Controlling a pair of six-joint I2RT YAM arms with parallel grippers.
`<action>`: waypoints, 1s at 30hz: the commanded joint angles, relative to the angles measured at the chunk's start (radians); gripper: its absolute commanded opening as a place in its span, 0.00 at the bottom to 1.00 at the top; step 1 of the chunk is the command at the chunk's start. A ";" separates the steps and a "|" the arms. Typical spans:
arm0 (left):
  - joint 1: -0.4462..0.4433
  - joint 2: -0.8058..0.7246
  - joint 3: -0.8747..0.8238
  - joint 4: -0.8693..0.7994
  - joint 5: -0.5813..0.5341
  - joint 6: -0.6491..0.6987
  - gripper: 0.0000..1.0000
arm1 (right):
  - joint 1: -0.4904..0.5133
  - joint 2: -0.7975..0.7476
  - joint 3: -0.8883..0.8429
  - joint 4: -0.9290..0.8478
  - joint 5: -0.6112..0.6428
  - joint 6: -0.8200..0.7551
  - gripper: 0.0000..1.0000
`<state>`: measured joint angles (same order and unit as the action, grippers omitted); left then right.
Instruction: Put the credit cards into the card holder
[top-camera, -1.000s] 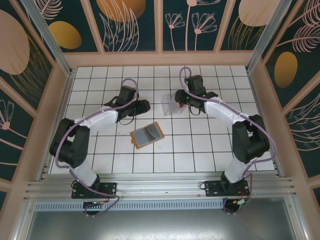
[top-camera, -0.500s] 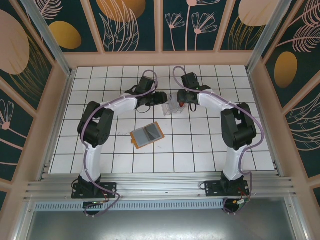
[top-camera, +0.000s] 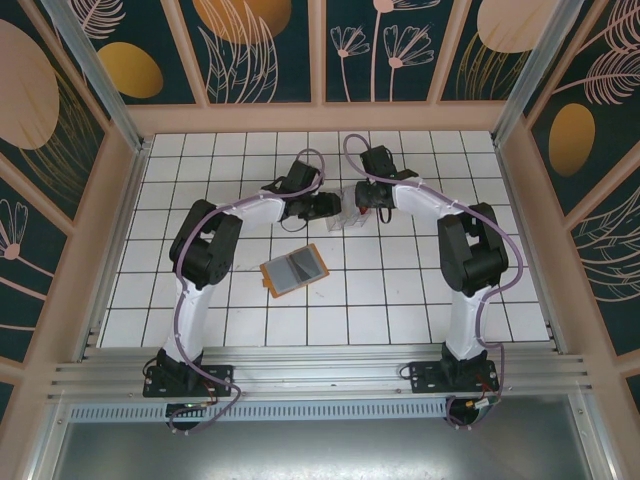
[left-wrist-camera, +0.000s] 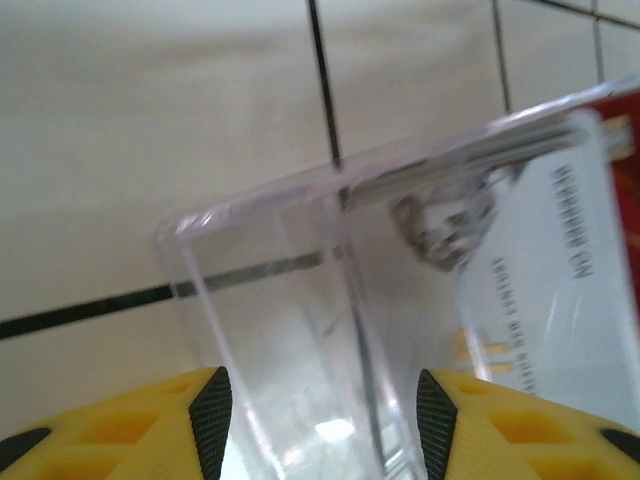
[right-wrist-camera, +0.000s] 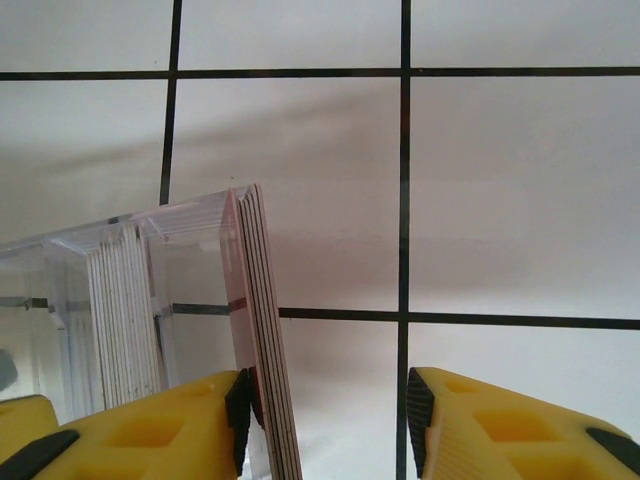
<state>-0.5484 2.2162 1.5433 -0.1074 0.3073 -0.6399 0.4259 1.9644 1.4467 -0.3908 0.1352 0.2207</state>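
Right wrist shows credit cards (right-wrist-camera: 255, 300); overhead, card holder (top-camera: 293, 269)

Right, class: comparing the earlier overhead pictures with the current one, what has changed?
The left gripper swung right to the clear case and now straddles one corner of it. The right gripper shifted slightly left at the case. The wallet and the case stayed put.

**Blur and cropped edges at the clear case**

In the left wrist view the clear case (left-wrist-camera: 270, 300) is blurred, and the print on the credit card (left-wrist-camera: 545, 270) inside is unreadable. Frame edges cut both. The right wrist view's bottom edge crops the card stack (right-wrist-camera: 262, 330).
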 joint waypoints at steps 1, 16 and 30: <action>-0.001 -0.002 -0.032 0.029 0.016 -0.013 0.55 | -0.006 -0.024 0.033 -0.028 0.035 -0.018 0.47; -0.001 -0.012 -0.044 0.041 0.013 -0.022 0.54 | 0.009 -0.040 0.052 -0.043 0.028 -0.032 0.31; -0.002 -0.010 -0.042 0.048 0.018 -0.029 0.54 | 0.019 -0.053 0.072 -0.063 0.025 -0.051 0.06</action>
<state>-0.5484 2.2162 1.5116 -0.0624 0.3145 -0.6590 0.4450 1.9457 1.4864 -0.4175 0.1379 0.1802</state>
